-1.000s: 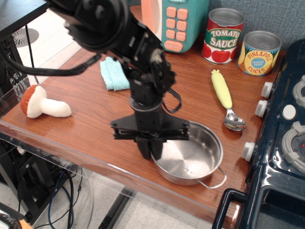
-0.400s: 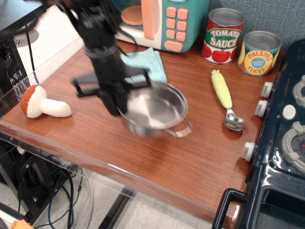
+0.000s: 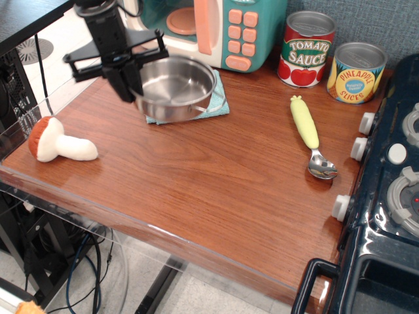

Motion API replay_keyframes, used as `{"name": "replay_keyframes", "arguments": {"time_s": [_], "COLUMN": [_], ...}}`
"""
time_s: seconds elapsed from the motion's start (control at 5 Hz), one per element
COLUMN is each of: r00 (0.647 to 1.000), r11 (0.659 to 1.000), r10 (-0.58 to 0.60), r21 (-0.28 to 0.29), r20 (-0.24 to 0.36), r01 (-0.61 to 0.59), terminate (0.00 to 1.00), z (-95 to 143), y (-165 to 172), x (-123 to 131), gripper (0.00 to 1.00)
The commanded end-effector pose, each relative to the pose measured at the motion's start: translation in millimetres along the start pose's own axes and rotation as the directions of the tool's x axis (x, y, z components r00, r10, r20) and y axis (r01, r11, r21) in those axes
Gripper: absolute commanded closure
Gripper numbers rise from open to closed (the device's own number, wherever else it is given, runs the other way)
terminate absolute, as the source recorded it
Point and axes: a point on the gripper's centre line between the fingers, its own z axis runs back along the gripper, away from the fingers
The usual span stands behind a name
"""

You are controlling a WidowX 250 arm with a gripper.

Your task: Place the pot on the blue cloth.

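The wooden counter spreads out below and to the right of my end effector, carrying everything here. At its far right edge, well away from me, stands a dark toy stove with white knobs. Just behind me and to the right sits a teal toy microwave with pink buttons. My end effector is clamped closed on the left rim of the pot, fingers pointing down over that edge. The pot sits directly to my right, over the blue cloth, which shows only as a strip along the pot's right and lower sides; whether the pot's base is resting on the cloth or held just above it, I cannot tell. Far to my right at the back stand a tomato sauce can and, beside it, a pineapple slices can. Below me and to the left, near the counter's edge, lies a toy mushroom. Well to my right lies a spoon with a yellow handle.
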Motion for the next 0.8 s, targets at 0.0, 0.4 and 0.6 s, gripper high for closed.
{"name": "replay_keyframes", "arguments": {"time_s": [0.0, 0.4, 0.6], "r00": [0.991, 0.988, 0.992], "r11": [0.994, 0.988, 0.992], "r10": [0.109, 0.144, 0.119], "r21": [0.02, 0.038, 0.037], "r20": [0.072, 0.051, 0.042], "r01": [-0.111, -0.146, -0.121], "terminate": [0.0, 0.0, 0.0], "z": [-11.1, -49.0, -60.3], "y": [3.7, -1.5, -4.1], "x": [49.4, 65.4, 64.2], "gripper": [1.0, 1.0, 1.0]}}
